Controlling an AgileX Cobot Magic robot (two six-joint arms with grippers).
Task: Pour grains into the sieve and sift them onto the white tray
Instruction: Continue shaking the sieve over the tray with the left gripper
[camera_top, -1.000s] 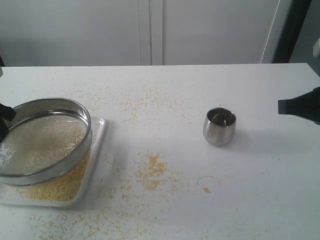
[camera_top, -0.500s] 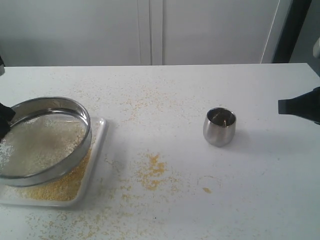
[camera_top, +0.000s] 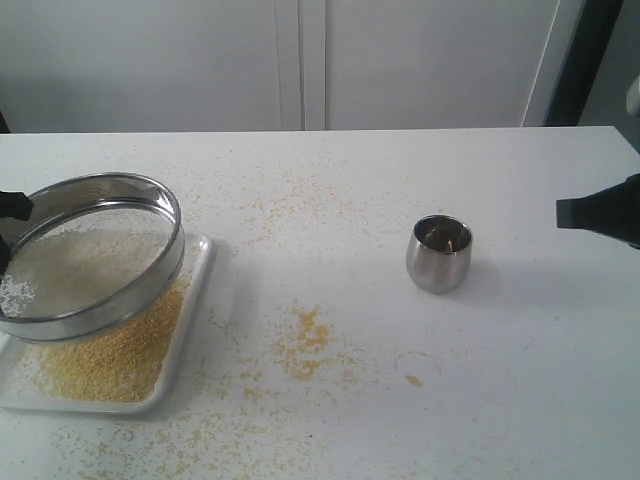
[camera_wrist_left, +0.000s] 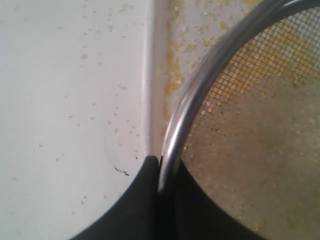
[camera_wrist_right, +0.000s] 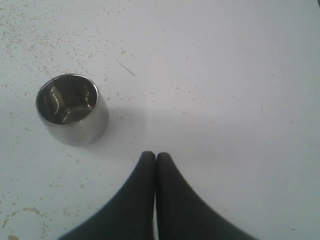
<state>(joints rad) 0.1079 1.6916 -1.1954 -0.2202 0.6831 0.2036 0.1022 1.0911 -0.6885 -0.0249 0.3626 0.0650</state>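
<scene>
A white table (camera_top: 470, 400) is filling the frame, and stray granules are lying dusted over its bottom edge and gathering in a loose patch (camera_top: 305, 340) near the lower middle; at the lower left the white tray (camera_top: 196, 300) is sitting flat, and the grains (camera_top: 100, 365) are lying on it in a yellowish bed; over it the sieve (camera_top: 150, 285) is hanging tilted, with pale, coarser bits clinging to the mesh at its left side, though whether its low edge is touching the tray cannot be told; the left gripper (camera_wrist_left: 161, 164) is pinching the steel rim between nearly closed jaws, as the wrist view shows; further up, right of centre, the steel cup (camera_top: 439, 255) is standing upright and apparently emptied; beyond it, at the right edge, the right gripper (camera_top: 598, 212) is hanging with its jaws pressed together, holding nothing; plain pale wall panels (camera_top: 300, 60) are closing off the top. Pouring looks finished and sifting is the step in hand; the next move is likely calling for more shaking with the ring kept inside the tray's rim, so the fines are not joining the spill.
</scene>
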